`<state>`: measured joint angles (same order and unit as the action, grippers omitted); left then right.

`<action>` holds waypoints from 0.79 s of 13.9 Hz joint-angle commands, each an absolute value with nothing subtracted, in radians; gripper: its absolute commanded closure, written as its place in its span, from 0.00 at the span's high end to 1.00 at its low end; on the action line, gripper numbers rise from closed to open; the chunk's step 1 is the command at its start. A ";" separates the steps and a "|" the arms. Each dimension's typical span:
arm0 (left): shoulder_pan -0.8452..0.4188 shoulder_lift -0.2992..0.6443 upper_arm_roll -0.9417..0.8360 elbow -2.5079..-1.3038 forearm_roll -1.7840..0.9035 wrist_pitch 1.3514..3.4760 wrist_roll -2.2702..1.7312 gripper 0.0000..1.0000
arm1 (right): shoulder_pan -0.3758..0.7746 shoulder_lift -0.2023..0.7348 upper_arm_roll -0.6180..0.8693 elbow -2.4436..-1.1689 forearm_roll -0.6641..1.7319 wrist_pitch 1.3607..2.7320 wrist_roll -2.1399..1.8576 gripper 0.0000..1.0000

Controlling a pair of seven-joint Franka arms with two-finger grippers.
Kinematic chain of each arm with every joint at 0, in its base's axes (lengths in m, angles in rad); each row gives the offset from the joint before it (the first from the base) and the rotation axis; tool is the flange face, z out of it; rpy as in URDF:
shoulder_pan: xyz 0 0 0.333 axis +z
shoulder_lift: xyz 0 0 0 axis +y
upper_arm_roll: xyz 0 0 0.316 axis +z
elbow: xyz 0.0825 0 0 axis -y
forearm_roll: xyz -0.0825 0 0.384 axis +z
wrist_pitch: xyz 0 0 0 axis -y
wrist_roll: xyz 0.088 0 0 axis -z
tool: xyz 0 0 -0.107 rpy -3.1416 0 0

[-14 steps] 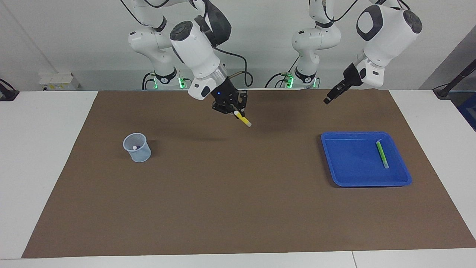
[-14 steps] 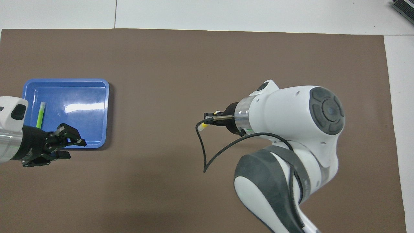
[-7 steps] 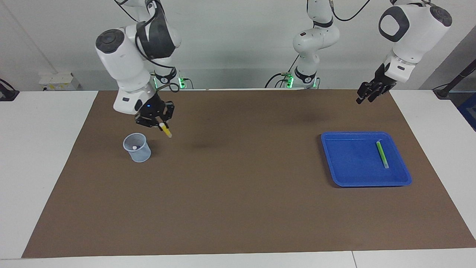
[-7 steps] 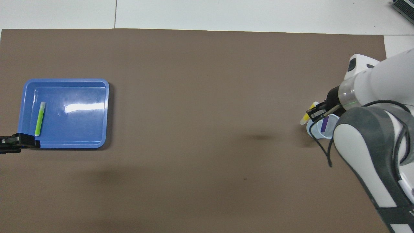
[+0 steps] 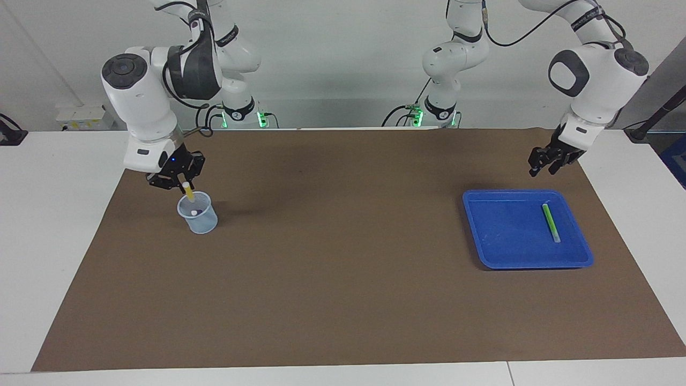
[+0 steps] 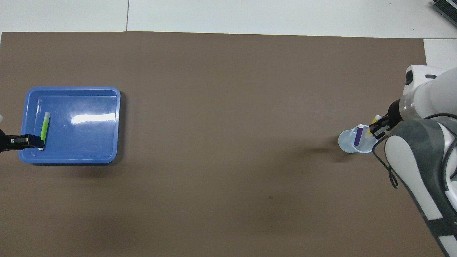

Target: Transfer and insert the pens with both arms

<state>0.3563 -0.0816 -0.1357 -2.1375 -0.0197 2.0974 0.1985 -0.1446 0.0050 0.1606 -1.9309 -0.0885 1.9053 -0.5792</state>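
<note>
Starting at the cup (image 5: 198,213), the landmark at the right arm's end of the brown mat (image 5: 343,300): the right gripper (image 5: 181,179) now hangs directly over it, clamped on the yellow pen (image 5: 188,192), whose lower end dips inside the rim. A second ago that gripper was out over the middle of the mat; half a second ago it was just beside the cup. So the drop looks imminent. The purple pen (image 6: 358,135) already stands in the cup. Well away from the cup, the green pen (image 5: 550,222) lies in the blue tray (image 5: 504,262), untouched. The left gripper (image 5: 546,162) has swung out and now hovers over the tray's edge nearer the robots, holding nothing; its fingers stand apart, but I cannot tell how wide.
</note>
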 commanded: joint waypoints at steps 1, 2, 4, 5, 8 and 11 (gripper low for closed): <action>0.396 0.009 -0.140 -2.109 0.032 2.184 0.276 0.64 | -0.164 -0.055 0.176 -2.031 -0.106 1.957 -0.594 0.00; 0.396 0.041 -0.140 -2.093 0.049 2.204 0.296 0.64 | -0.166 -0.052 0.176 -2.033 -0.106 1.959 -0.591 0.00; 0.406 0.096 -0.140 -2.068 0.080 2.250 0.331 0.64 | -0.170 -0.049 0.176 -2.074 -0.106 2.006 -0.589 0.00; 0.410 0.132 -0.140 -2.057 0.087 2.276 0.339 0.64 | -0.175 -0.049 0.176 -2.086 -0.106 2.023 -0.589 0.04; 0.411 0.239 -0.140 -1.990 0.120 2.336 0.342 0.64 | -0.181 -0.046 0.176 -2.091 -0.104 2.025 -0.592 0.63; 0.408 0.322 -0.140 -1.944 0.120 2.388 0.341 0.66 | -0.179 -0.046 0.178 -2.083 -0.104 2.010 -0.594 0.97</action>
